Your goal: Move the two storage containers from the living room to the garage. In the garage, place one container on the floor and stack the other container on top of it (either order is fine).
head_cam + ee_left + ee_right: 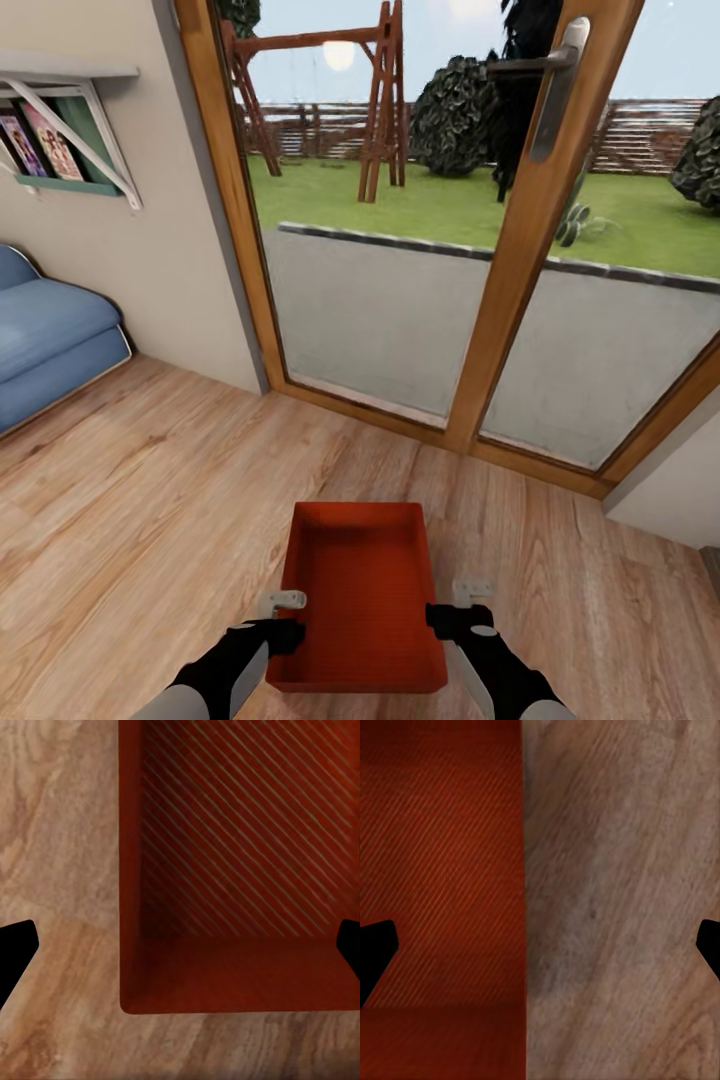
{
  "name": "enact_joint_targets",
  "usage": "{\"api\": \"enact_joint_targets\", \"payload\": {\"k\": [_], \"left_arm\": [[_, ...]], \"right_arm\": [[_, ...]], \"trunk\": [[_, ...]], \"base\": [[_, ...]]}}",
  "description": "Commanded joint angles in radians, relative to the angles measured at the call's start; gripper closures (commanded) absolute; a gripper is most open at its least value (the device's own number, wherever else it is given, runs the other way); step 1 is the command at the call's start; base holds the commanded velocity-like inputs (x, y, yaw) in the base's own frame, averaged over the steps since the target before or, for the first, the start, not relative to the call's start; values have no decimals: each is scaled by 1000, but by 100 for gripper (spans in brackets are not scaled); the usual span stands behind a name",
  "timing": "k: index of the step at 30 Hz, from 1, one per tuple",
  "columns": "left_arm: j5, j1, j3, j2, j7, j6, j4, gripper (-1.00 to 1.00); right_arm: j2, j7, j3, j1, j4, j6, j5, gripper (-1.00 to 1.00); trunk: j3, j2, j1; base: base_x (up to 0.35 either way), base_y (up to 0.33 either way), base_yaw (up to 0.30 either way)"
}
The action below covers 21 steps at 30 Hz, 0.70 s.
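Left gripper [285,618]: at the left long wall of the storage container [362,595], near the end closest to the robot. Its pale fingers [283,601] lie just beside that wall. In the left wrist view the two dark fingertips [15,949] stand far apart at opposite sides, the container's wall and corner [225,907] between them; jaws wide, straddling the wall, not closed on it.

Right gripper [462,606]: mirrors this at the right long wall, same end. In the right wrist view its dark tips [375,952] are likewise spread wide, with the container's edge [442,870] running between them, ribbed red bottom on one side and wood planks [622,907] on the other. Whether either set of fingers touches the plastic I cannot tell; the head view is too coarse there.

Container: orange-red, open-top, shallow, rectangular, nothing inside, ribbed bottom visible. Long axis runs away from the robot toward the glass doors [480,250]. It appears to sit above or on the light wood plank floor [150,480]; contact with the floor not resolvable.

Surroundings: wood-framed glass doors ahead, grey door handle [556,90] upper right. Blue sofa [50,340] at the left edge of the room, wall shelf [70,130] with books above it. Through the glass: lawn, wooden swing frame [330,90], bushes.
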Motion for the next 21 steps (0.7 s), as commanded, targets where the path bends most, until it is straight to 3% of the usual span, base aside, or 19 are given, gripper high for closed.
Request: {"api": "enact_joint_targets", "payload": {"k": [1, 21], "left_arm": [[4, 0, -2, 0, 4, 6, -2, -100], [5, 0, -1, 1, 4, 6, -29, -100]], "right_arm": [[1, -1, -6, 0, -3, 7, 11, -100], [3, -2, -4, 0, -6, 4, 11, -100]], "trunk": [[-6, -8, 4], [-97, -141, 77]], "base": [[0, 0, 0], [0, 0, 0]]}}
